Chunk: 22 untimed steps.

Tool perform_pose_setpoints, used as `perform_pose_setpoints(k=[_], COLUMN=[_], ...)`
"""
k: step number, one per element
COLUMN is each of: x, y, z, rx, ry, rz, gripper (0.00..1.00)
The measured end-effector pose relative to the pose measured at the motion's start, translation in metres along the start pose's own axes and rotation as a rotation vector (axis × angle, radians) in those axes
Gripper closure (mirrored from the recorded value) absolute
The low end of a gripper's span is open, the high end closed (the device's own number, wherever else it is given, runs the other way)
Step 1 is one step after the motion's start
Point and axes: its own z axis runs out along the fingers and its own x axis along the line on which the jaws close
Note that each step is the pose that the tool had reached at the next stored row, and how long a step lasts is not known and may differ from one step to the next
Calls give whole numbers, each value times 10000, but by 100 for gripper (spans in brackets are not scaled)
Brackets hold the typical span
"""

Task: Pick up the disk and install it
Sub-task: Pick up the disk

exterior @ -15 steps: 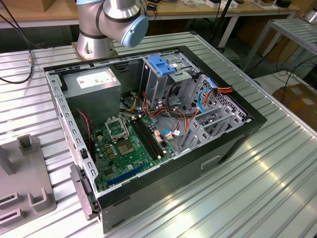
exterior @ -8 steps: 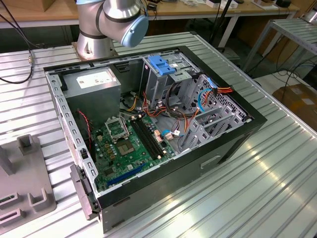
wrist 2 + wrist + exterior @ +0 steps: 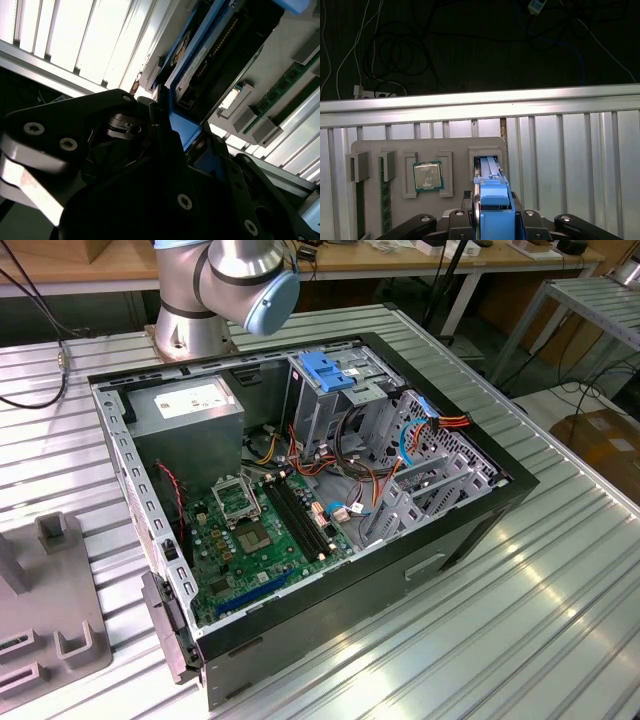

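Observation:
The disk [image 3: 492, 197] stands on edge in a slot of the grey holder plate [image 3: 455, 150], its blue plastic bracket facing the camera in the first wrist view. My gripper [image 3: 493, 214] sits over its upper end, one black finger tight against each side of the bracket. In the second wrist view the disk [image 3: 210, 55] runs away from my gripper [image 3: 175, 132] as a dark metal edge framed in blue, and the black fingers [image 3: 155, 125] clamp the bracket's near end. In the exterior view the open computer case [image 3: 480, 520] lies on the ribbed table.
The holder plate also carries a processor chip [image 3: 427, 176] and a green memory stick [image 3: 383, 200]. In the exterior view that plate [image 3: 50, 630] lies to the left of the case. Inside the case are a metal drive cage with a blue latch [image 3: 328, 370], a power-supply box [image 3: 190, 410], loose cables and the motherboard [image 3: 250, 530].

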Motion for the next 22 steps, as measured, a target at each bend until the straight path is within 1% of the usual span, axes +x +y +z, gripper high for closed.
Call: perform_pose_setpoints(k=[5, 6, 7, 9, 17, 19, 22], x=[0, 0, 1, 2, 2, 1, 1], y=[0, 0, 0, 0, 0, 0, -1], z=[1, 1, 2, 1, -3, -29, -103], rx=[1, 1, 1, -1, -1, 0, -1], ry=[0, -1, -1, -1, 0, -3, -3], rz=[-17, -75, -241, -429, -433, -433, -432], gripper=[63, 63, 63, 63, 63, 63, 63])
